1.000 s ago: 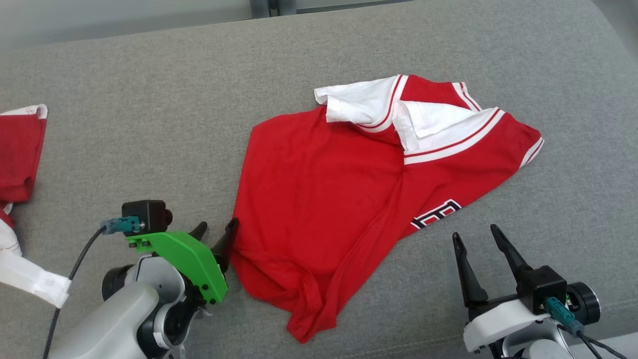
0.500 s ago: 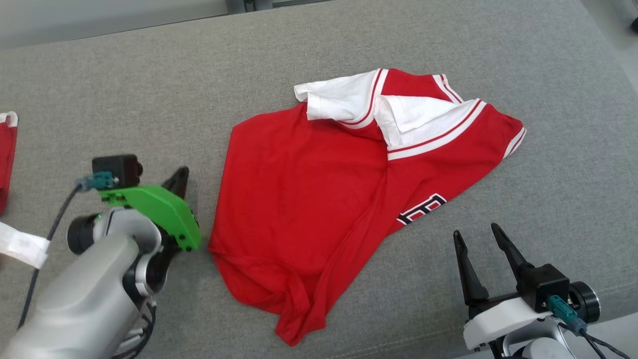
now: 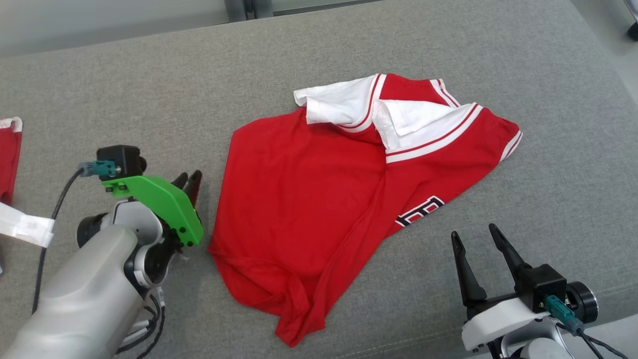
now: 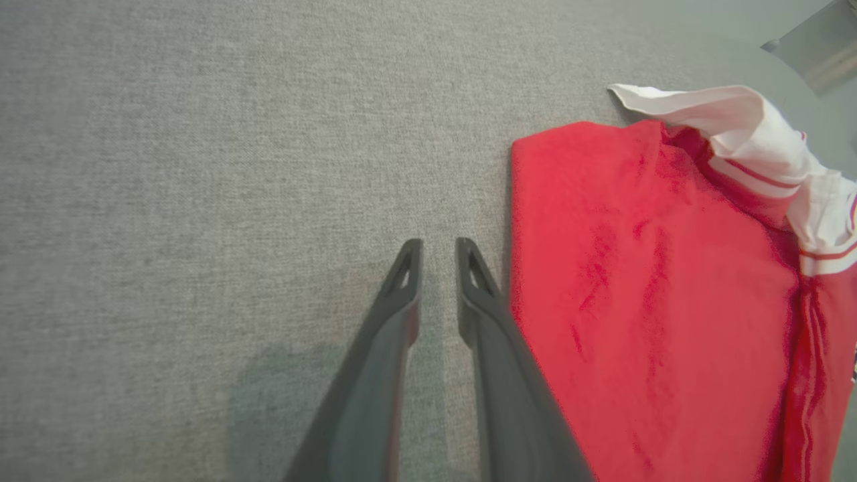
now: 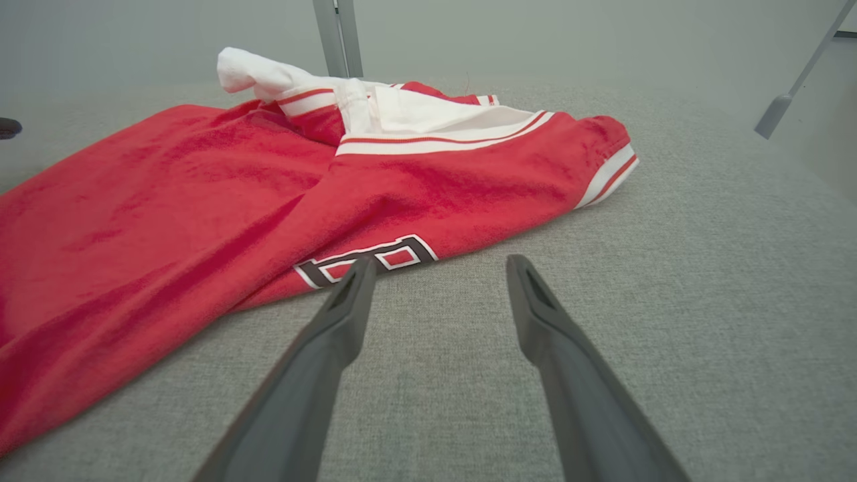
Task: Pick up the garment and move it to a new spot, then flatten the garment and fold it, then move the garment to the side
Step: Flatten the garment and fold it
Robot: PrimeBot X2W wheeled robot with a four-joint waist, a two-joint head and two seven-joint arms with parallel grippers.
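We see the red garment (image 3: 319, 199) lying loosely rumpled near the middle of the grey fabric surface (image 3: 149, 89). Its white collar and red-striped white trim are bunched at the far end, and a black-and-white letter shows near its right edge. A fold runs down the cloth from the collar to the near hem, which ends in a creased point. The left fingers (image 4: 392, 335) hang over bare surface just beside the garment's left edge, drawn close together with only a thin gap between them and nothing in it. The right fingers (image 5: 331, 341) stand spread wide and empty, low over the surface near the garment's right side, pointing toward the lettering and not touching the cloth. At the far left edge of the head view lies another red cloth (image 3: 9, 159), with a white strip (image 3: 25, 227) below it, both well apart from the garment.
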